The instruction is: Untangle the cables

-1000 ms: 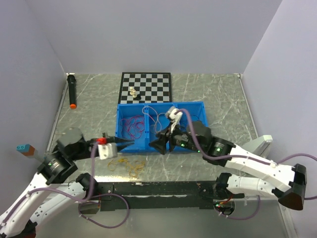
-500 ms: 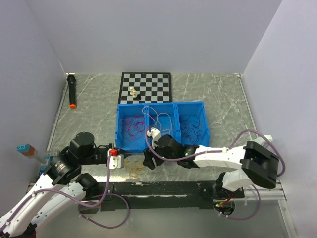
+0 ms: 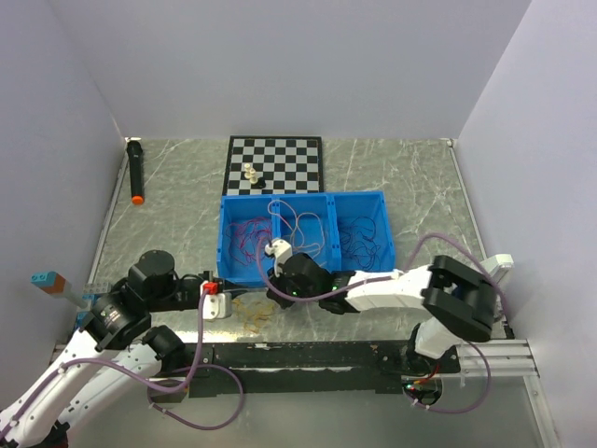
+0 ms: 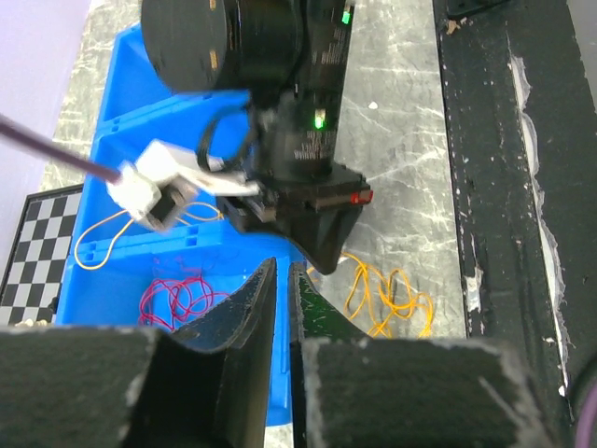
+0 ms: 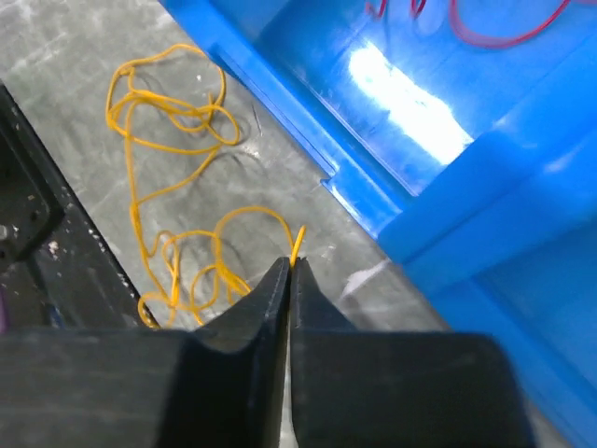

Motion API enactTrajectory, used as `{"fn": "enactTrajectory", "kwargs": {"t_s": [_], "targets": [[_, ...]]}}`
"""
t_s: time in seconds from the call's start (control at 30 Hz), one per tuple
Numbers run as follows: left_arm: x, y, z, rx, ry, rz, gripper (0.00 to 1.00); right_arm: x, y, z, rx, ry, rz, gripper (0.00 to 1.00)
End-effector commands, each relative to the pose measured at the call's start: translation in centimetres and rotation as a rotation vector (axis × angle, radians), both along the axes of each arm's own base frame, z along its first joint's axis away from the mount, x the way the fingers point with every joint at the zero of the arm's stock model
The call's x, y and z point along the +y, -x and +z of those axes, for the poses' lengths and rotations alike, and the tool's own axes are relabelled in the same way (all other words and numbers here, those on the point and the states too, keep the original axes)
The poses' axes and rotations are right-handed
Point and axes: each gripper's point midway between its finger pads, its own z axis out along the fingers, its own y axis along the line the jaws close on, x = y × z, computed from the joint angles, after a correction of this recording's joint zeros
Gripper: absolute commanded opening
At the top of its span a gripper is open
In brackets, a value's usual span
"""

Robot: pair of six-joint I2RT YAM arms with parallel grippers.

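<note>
Cables [image 5: 177,131] beside blue bin [image 3: 303,196], chessboard [image 3: 275,163] beyond.

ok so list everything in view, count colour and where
thin orange-yellow wires: one bunch, table in front of bin
thin red-magenta wires: one bunch, bin's left compartment
thin pale wire loops: one bunch, middle compartment
thin dark wires: one bunch, right compartment
blue plastic three-compartment bin: one, table centre
black-and-white checkered board: one, behind bin
small chess pieces: a few, pale, on board
black marker with orange tip: one, far left
teal-and-brown block: one, left edge
grey marbled table: one
left arm: white-black, jaws nearly together
right arm: white-black, jaws shut on an orange-yellow wire end
</note>
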Motion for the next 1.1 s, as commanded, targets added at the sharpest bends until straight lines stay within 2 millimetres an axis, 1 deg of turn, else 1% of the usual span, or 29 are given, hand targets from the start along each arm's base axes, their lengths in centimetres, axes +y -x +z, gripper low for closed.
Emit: {"fn": "enactTrajectory", "kwargs": {"t_s": [0.0, 0.1, 0.13, 0.23, 0.27, 0.33, 0.5, 0.6, 0.63, 0.7, 0.73, 0.77, 0.8, 0.83, 0.87, 0.9, 0.93, 1.0, 1.07], "targets": [[-0.6, -0.1, 0.9, 0.004, 0.068, 0.002, 0.16, 0.1, -0.7, 9.0, -0.163, -0.151, -0.042, 0.0], [-1.4, -0.5, 1.0, 0.012, 0.142, 0.01, 0.17, -1.6, 0.6, 14.0, -0.209, -0.222, -0.036, 0.0], [-1.6, -0.4, 1.1, 0.015, 0.176, 0.007, 0.18, -2.4, 1.1, 16.6, -0.231, -0.267, -0.034, 0.0], [-2.3, -0.4, 1.3, 0.017, 0.217, -0.018, 0.19, -3.8, 2.3, 21.6, -0.261, -0.362, -0.013, 0.0], [-2.6, -0.3, 1.2, 0.025, 0.215, -0.032, 0.2, -4.4, 2.6, 22.3, -0.26, -0.361, -0.005, 0.0], [-3.0, -0.3, 1.1, 0.041, 0.206, -0.057, 0.21, -4.9, 3.0, 24.0, -0.267, -0.383, 0.005, 0.0], [-3.9, -1.4, 2.2, 0.036, 0.233, -0.05, 0.22, -5.1, 4.1, 28.2, -0.284, -0.477, 0.048, 0.0], [-4.5, -1.5, 3.2, 0.062, 0.27, -0.057, 0.22, -4.9, 4.4, 30.4, -0.297, -0.52, 0.069, 0.0], [-4.7, -1.4, 3.7, 0.074, 0.283, -0.061, 0.2, -5.0, 4.5, 31.0, -0.302, -0.532, 0.072, 0.0], [-5.1, -1.4, 4.1, 0.107, 0.299, -0.067, 0.12, -5.0, 4.6, 32.1, -0.314, -0.548, 0.077, 0.0], [-5.2, -1.4, 4.4, 0.12, 0.31, -0.066, 0.1, -5.0, 4.5, 32.5, -0.324, -0.552, 0.079, 0.0], [-5.4, -1.3, 5.1, 0.13, 0.33, -0.065, 0.11, -5.0, 4.5, 32.9, -0.331, -0.552, 0.079, 0.0], [-5.5, -1.5, 5.7, 0.147, 0.356, -0.053, 0.14, -5.0, 4.5, 33.2, -0.338, -0.551, 0.083, 0.0], [-5.5, -1.4, 6.1, 0.186, 0.371, -0.042, 0.22, -5.1, 4.4, 33.5, -0.348, -0.551, 0.08, 0.0], [-5.6, -1.2, 7.1, 0.187, 0.397, -0.05, 0.35, -5.2, 4.3, 33.8, -0.354, -0.551, 0.075, 0.0], [-5.6, -0.9, 7.5, 0.209, 0.405, -0.059, 0.51, -5.3, 4.3, 34.1, -0.361, -0.553, 0.073, 0.0], [-5.7, -0.5, 7.8, 0.256, 0.413, -0.065, 0.58, -5.4, 4.2, 34.6, -0.369, -0.558, 0.071, 0.0], [-5.7, 0.3, 8.1, 0.31, 0.416, -0.093, 0.65, -5.4, 4.1, 34.9, -0.377, -0.557, 0.07, 0.0], [-5.8, 1.0, 8.3, 0.334, 0.416, -0.126, 0.67, -5.3, 4.0, 35.0, -0.38, -0.557, 0.067, 0.0]]}}
